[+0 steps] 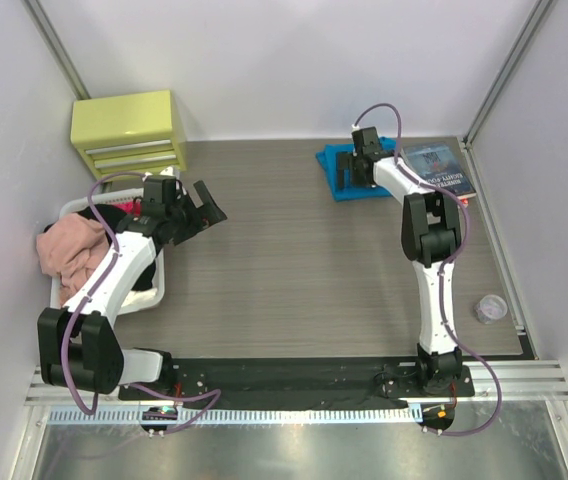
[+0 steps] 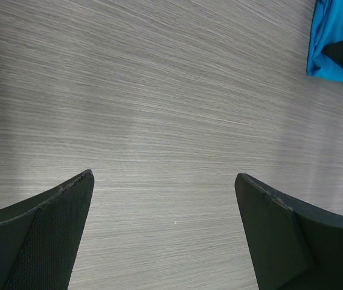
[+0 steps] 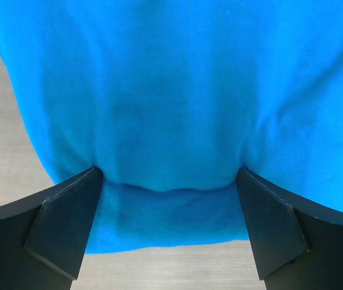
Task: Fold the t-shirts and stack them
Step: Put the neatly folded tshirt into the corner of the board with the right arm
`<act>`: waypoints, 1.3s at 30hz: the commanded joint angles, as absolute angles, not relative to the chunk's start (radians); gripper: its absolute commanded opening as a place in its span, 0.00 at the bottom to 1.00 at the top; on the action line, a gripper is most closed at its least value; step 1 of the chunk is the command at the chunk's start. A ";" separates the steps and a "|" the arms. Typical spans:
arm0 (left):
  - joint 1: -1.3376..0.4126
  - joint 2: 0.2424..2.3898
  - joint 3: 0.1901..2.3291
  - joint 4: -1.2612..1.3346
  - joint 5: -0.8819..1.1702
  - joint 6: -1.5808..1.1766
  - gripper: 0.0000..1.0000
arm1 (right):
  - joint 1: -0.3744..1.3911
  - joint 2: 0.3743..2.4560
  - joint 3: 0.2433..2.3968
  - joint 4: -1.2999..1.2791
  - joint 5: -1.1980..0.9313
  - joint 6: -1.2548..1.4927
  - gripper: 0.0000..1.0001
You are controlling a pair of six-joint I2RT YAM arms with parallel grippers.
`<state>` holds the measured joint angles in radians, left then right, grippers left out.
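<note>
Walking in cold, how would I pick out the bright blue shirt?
Look at the wooden table, toward its far edge right of centre, where the right gripper reaches down. The turquoise t-shirt lies there in a flat rectangle beside a dark-blue book; the other clothes sit heaped in the basket at left.

Folded t-shirt (image 1: 332, 172) is lying back-right on table (image 1: 294, 270), book (image 1: 444, 170) just right of it, right gripper (image 3: 170, 181) hanging over it. Drawer unit (image 1: 129, 133) is sitting back-left. In front of it, basket (image 1: 158, 282) is holding heap of t-shirts (image 1: 72, 250). Small tub (image 1: 491, 308) is sitting front-right.
</note>
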<state>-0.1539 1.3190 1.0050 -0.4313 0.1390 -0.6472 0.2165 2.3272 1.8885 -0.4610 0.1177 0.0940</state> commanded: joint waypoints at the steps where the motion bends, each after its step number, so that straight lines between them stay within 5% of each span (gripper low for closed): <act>1: -0.149 1.299 1.026 -0.426 0.132 -0.650 1.00 | 0.215 2.417 2.005 -0.506 0.279 0.221 1.00; 23: -0.147 1.249 1.035 -0.443 0.135 -0.641 1.00 | 0.164 2.574 2.260 -0.554 0.187 0.178 1.00; 39: -0.147 1.155 1.051 -0.552 0.083 -0.598 1.00 | 0.164 2.295 2.033 -0.314 0.103 0.209 1.00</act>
<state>-0.1539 1.1934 1.0119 -0.5282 0.1081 -0.6281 0.1665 2.4252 2.0609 -0.4160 0.1238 0.1905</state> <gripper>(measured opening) 0.996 0.996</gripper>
